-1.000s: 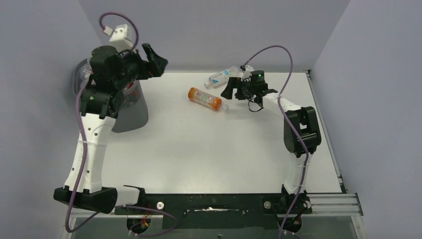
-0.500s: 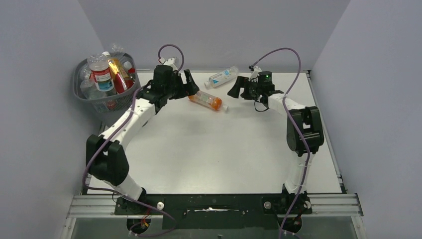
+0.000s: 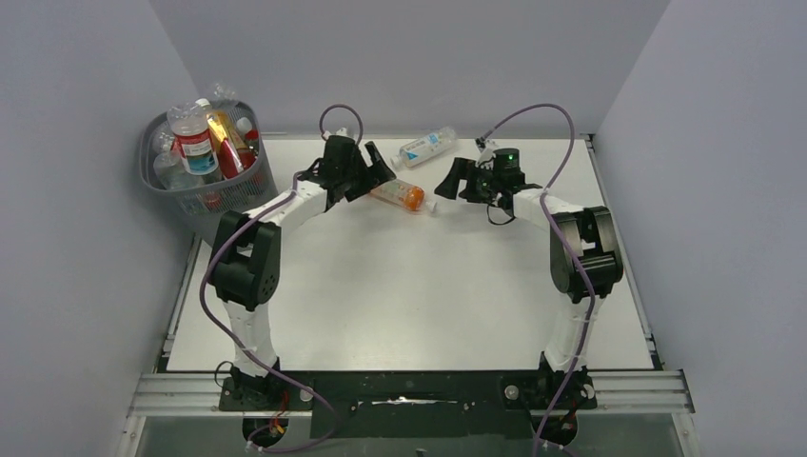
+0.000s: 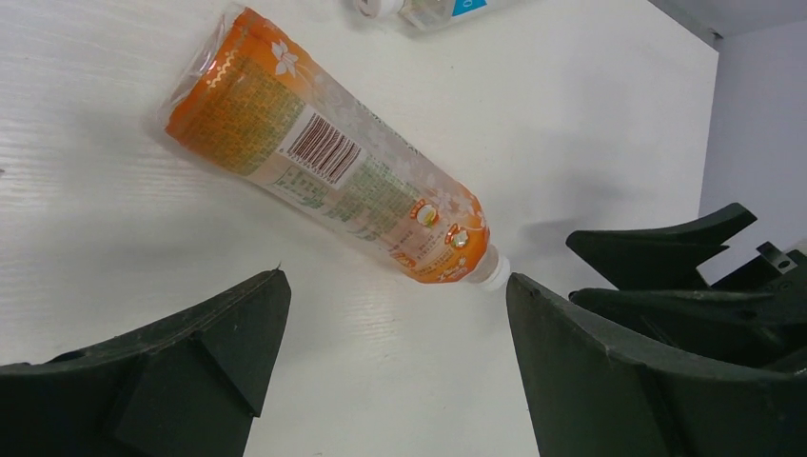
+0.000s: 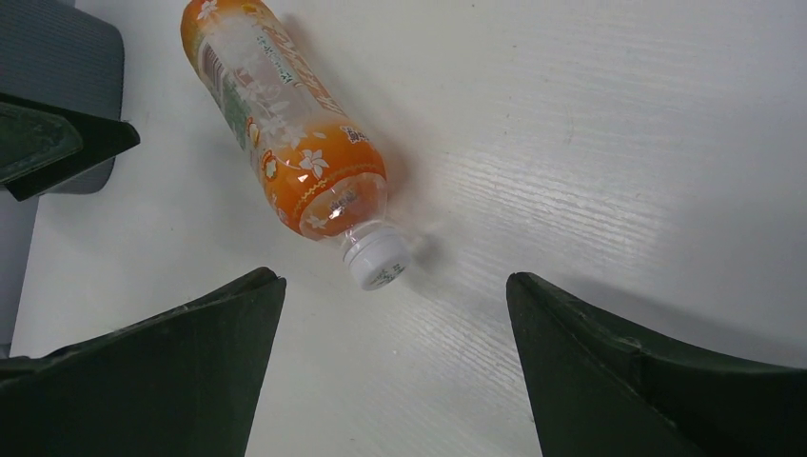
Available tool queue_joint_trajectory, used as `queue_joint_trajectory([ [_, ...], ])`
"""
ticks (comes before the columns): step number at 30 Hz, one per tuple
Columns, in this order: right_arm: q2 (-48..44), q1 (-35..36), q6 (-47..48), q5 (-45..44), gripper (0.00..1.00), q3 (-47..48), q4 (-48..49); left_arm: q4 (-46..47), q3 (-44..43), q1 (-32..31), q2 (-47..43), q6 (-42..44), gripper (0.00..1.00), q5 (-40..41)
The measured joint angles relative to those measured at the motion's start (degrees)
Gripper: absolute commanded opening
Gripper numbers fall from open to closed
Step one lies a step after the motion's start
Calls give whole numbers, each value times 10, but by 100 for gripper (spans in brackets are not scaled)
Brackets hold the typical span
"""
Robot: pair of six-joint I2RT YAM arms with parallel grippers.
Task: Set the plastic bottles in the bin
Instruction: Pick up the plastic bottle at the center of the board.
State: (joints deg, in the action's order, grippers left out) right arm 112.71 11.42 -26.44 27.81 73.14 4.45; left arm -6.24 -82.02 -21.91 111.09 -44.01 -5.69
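An orange bottle [image 3: 400, 195] with a white cap lies on its side on the white table at the back middle. My left gripper [image 3: 371, 168] is open and empty just left of it, and the bottle [image 4: 324, 162] lies in front of its jaws. My right gripper [image 3: 446, 180] is open and empty just right of the cap [image 5: 376, 259]. A clear bottle with a blue label [image 3: 425, 146] lies behind them. The wire-mesh bin [image 3: 162, 181] stands at the back left with several bottles [image 3: 193, 141] in it.
The grey back wall runs just behind the clear bottle. The two grippers face each other across the orange bottle, a short way apart. The table's right edge has a metal rail [image 3: 623, 257].
My left arm has swung from above the bin down to the table beside the orange bottle. My right gripper has shifted only slightly.
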Motion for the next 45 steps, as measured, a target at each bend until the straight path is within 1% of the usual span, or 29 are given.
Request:
queue_joint_trajectory([
  [5, 3, -5, -8, 6, 91, 4, 10, 14, -25, -5, 39, -43, 85, 3],
  [9, 28, -12, -11, 10, 89, 43, 11, 14, -29, -10, 58, -64, 85, 10],
  [11, 47, -16, -15, 14, 84, 69, 14, 12, -29, -13, 61, -70, 85, 17],
  [12, 57, -18, -18, 16, 81, 82, 17, 11, -29, -13, 61, -73, 85, 23],
  [13, 68, -21, -22, 19, 75, 94, 19, 11, -29, -14, 61, -75, 85, 27],
  [16, 99, -21, -33, 31, 66, 129, 26, 11, -29, -14, 64, -79, 85, 41],
  [22, 118, -7, -46, 49, 58, 141, 28, 9, -46, -14, 97, -82, 85, 59],
  [26, 118, 19, -49, 59, 56, 129, 54, 7, -48, -13, 115, -84, 85, 68],
  [34, 116, 65, -65, 74, 55, 17, 102, 8, -48, -7, 116, -83, 85, 80],
  [37, 103, 73, -70, 78, 53, 0, 113, 12, -40, -2, 114, -83, 85, 83],
  [41, 96, 77, -68, 78, 46, -3, 113, 13, -17, 3, 100, -80, 85, 90],
  [43, 94, 80, -65, 78, 43, -3, 113, 12, -16, 4, 99, -76, 85, 93],
  [45, 94, 83, -59, 78, 39, -3, 111, 10, -16, 5, 99, -74, 85, 93],
])
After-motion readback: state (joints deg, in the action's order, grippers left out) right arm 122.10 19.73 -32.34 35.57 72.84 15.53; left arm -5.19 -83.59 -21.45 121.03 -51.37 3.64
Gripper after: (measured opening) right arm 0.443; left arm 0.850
